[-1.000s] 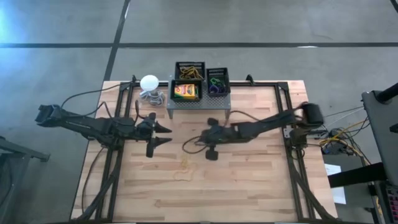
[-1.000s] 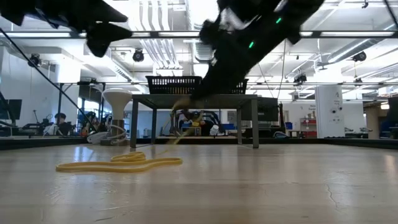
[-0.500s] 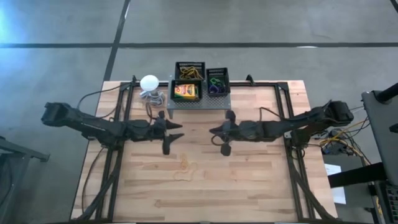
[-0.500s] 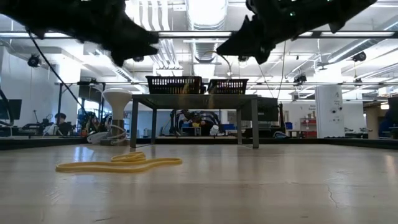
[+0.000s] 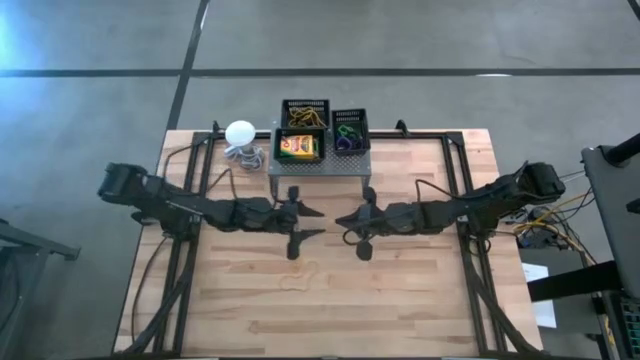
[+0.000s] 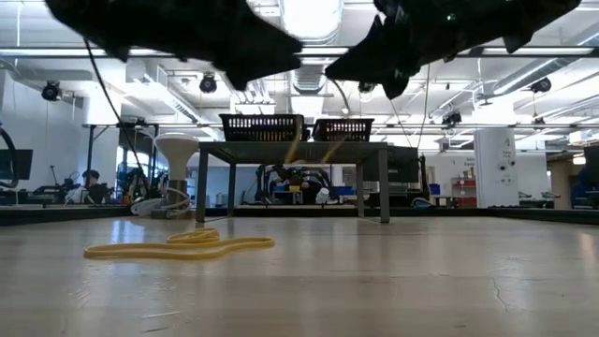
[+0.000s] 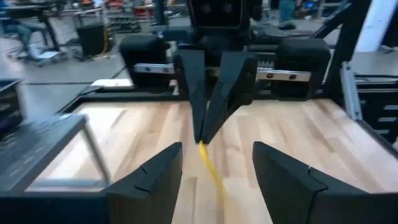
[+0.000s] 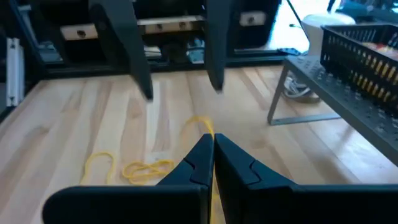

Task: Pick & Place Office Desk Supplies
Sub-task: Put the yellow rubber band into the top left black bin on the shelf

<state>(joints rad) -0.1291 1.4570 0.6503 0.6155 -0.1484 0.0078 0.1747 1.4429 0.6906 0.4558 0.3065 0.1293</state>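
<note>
Right gripper (image 8: 211,146) pinched shut on a thin yellow rubber band (image 8: 203,124) trailing from its tips, left gripper (image 7: 214,158) spread open facing it, more looped bands (image 8: 134,167) on the table (image 8: 74,124) beneath

Bare tabletop (image 5: 420,290) across the near half. Only rubber bands (image 5: 297,281) lying there, apparently flat. Grey stand (image 5: 320,165) blocking the far edge.
</note>
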